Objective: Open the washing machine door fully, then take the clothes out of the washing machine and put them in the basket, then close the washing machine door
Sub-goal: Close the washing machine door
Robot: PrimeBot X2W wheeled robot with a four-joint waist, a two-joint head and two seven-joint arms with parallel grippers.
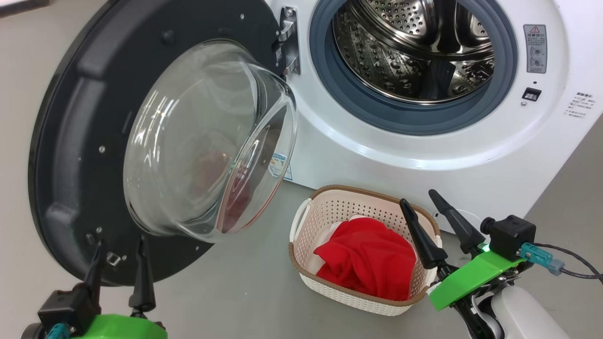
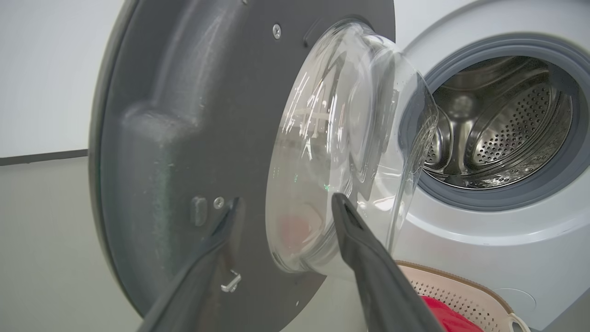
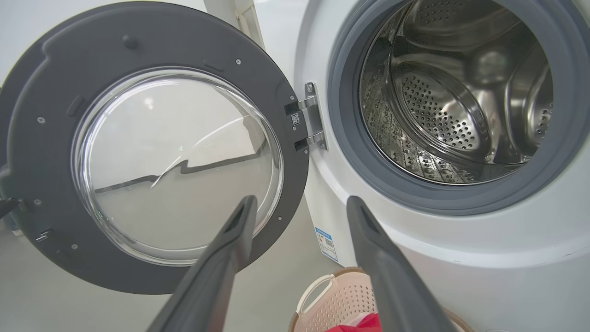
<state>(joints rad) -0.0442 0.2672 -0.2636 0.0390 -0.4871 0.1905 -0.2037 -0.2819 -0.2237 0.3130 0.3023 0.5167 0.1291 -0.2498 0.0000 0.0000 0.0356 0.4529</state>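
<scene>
Clothes (image 1: 367,259) are basketed; door (image 1: 70,141) at ten o'clock must be shut. Left gripper (image 1: 120,242), right gripper (image 1: 418,197): splayed wide, empty.

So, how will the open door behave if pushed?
The washing machine door hangs on a side hinge, so it probably swings rather than slides. Its glass bowl looks smooth, likely slippery and fragile; its dark frame seems stiff.
</scene>
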